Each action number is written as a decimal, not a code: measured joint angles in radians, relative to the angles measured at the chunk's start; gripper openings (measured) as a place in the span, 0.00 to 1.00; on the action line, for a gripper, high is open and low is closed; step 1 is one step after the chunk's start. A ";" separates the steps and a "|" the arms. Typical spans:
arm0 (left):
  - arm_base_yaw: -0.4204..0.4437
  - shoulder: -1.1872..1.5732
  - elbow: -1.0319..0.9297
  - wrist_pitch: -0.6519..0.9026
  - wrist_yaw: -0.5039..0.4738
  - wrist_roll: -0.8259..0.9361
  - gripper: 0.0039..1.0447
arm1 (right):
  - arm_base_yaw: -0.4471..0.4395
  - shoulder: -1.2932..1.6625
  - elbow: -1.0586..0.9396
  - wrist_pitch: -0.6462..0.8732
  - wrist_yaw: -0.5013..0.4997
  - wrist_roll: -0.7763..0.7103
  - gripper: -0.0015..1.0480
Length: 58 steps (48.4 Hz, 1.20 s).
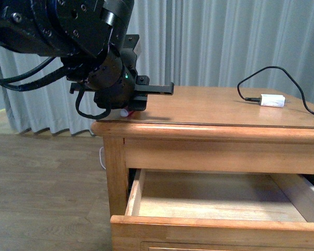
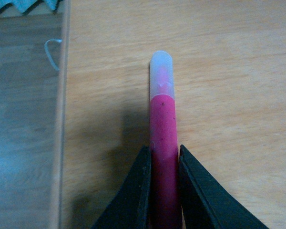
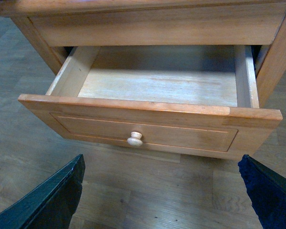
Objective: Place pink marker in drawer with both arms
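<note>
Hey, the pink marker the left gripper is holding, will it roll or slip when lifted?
The pink marker looks smooth and round, so it would probably roll if let go on the flat tabletop. The left gripper pinches it near one end only, so it might pivot or slip. It looks stiff and light.

The table [image 1: 214, 110] is honey wood with a soft sheen; the drawer [image 3: 157, 83] inside looks pale and unvarnished. The pink marker [image 2: 162, 129] is smooth plastic, cap frosted.

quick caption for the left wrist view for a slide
Left gripper, jaws shut on the pink marker, over the wooden tabletop.
</note>
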 joint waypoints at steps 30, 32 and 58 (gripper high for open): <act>-0.071 -0.350 -0.400 0.232 0.582 0.332 0.13 | 0.000 0.000 0.000 0.000 0.000 0.000 0.92; -0.074 -0.350 -0.416 0.233 0.581 0.348 0.13 | 0.000 0.000 0.000 0.000 0.000 0.000 0.92; -0.113 -0.166 -0.493 0.337 0.479 0.406 0.13 | 0.000 0.000 0.000 0.000 0.000 0.000 0.92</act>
